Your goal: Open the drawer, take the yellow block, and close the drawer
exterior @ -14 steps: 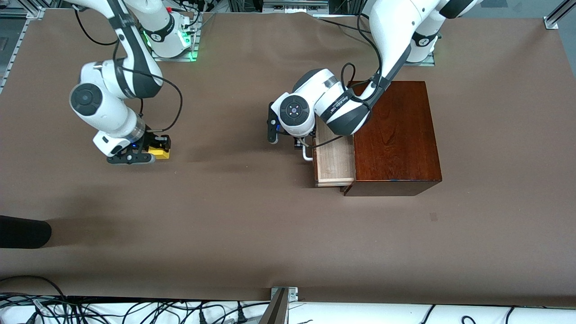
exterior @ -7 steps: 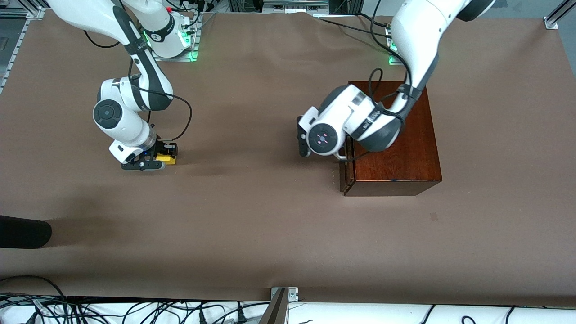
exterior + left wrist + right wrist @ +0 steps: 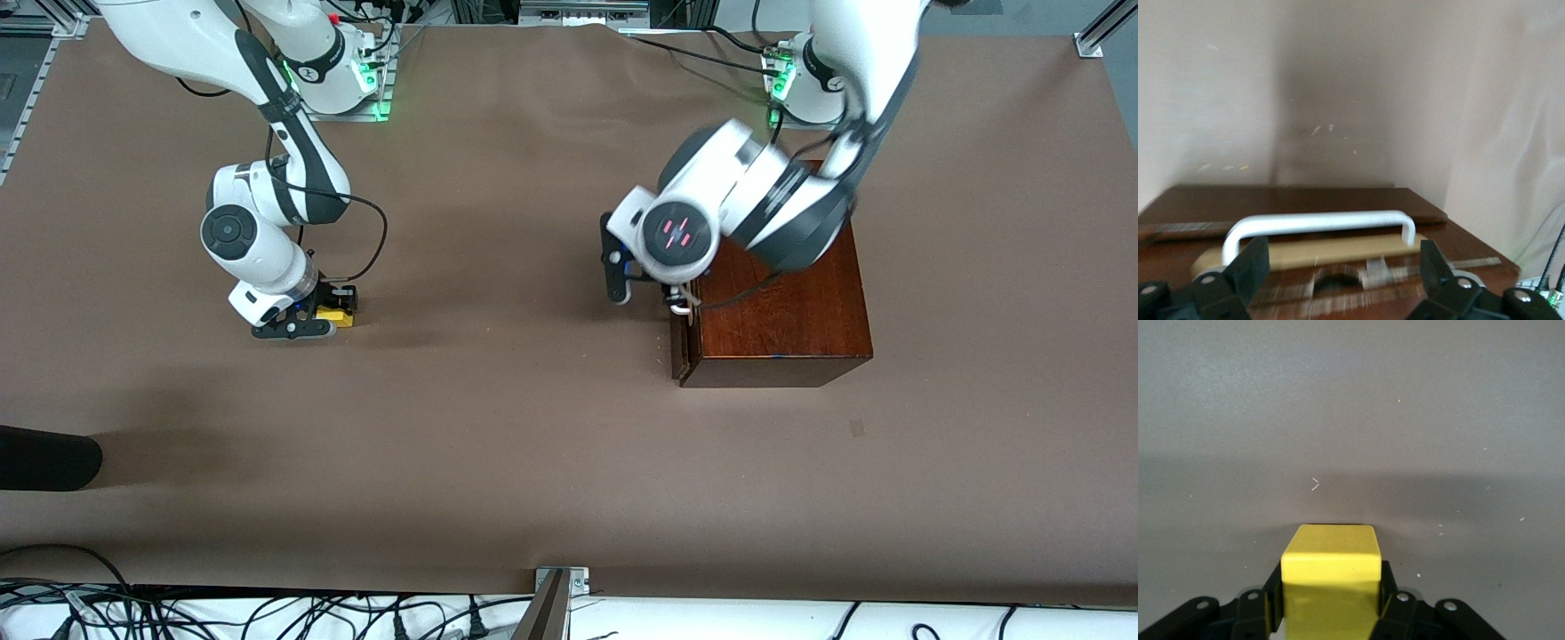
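Observation:
The dark wooden box (image 3: pixel 782 329) stands toward the left arm's end of the table. Its drawer (image 3: pixel 683 348) is pushed in, with its front about flush. My left gripper (image 3: pixel 673 300) hangs open over the white handle (image 3: pixel 1318 225), fingers (image 3: pixel 1248 267) wide apart on either side, not touching it. A thin strip of pale wood (image 3: pixel 1305 252) shows under the handle. My right gripper (image 3: pixel 307 322) is shut on the yellow block (image 3: pixel 336 314), low over the bare table toward the right arm's end. The block (image 3: pixel 1331 577) fills the gap between its fingers (image 3: pixel 1395 603).
A dark rounded object (image 3: pixel 44 458) lies at the table's edge at the right arm's end, nearer the front camera. A metal bracket (image 3: pixel 560 582) sits at the front edge, with cables (image 3: pixel 267 613) below it. The table (image 3: pixel 498 418) is brown.
The drawer slid from open into the box. My left arm then rose above the handle. My right gripper carried the yellow block a little toward the box and nearer the front camera.

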You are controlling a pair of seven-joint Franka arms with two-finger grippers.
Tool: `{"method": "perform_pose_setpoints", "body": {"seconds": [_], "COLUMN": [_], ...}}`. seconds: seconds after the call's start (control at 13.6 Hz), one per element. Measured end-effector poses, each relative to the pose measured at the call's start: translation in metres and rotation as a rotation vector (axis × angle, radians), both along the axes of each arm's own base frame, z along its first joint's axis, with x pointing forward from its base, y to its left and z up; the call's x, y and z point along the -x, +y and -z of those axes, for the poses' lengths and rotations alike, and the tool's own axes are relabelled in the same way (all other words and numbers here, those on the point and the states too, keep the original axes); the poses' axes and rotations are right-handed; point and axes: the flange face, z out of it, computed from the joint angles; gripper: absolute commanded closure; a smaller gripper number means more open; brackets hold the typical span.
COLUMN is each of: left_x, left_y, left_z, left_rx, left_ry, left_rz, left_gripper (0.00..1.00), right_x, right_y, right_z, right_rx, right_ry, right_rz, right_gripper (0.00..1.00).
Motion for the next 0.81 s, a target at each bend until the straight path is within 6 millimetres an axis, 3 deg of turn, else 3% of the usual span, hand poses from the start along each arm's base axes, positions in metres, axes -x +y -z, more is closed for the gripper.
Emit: {"method": "perform_pose_setpoints", "body": {"seconds": [0.07,0.15,0.29,0.52,0.66,0.81], "left_x": [0.0,-0.001,-0.008,-0.034,-0.04,-0.04], "left_y": [0.011,0.025,0.076,0.171,0.223,0.256], "left_z": [-0.043,-0.082,-0.135,-0.18,-0.198,-0.211], "left_rx": [0.02,0.038,0.042,0.025,0.008,0.018], "left_ry": [-0.062,-0.116,-0.163,-0.241,-0.282,-0.364], "left_rz": [-0.016,-0.038,-0.097,-0.254,-0.356,-0.5], "left_gripper": [0.0,0.0,0.0,0.0,0.0,0.0], "right_x": [0.0,0.0,-0.002,-0.012,-0.023,-0.039], "right_y": [0.0,0.0,0.0,0.002,0.004,0.006], "right_z": [0.002,0.001,-0.003,-0.028,-0.066,-0.127], "right_rx": [0.0,0.0,-0.002,-0.008,-0.003,-0.001], "right_ry": [0.001,-0.001,-0.012,-0.046,-0.039,-0.044], "right_rz": [-0.001,-0.001,-0.001,-0.008,-0.012,-0.041], "right_gripper": [0.3,0.0,0.0,0.0,0.0,0.0]}}
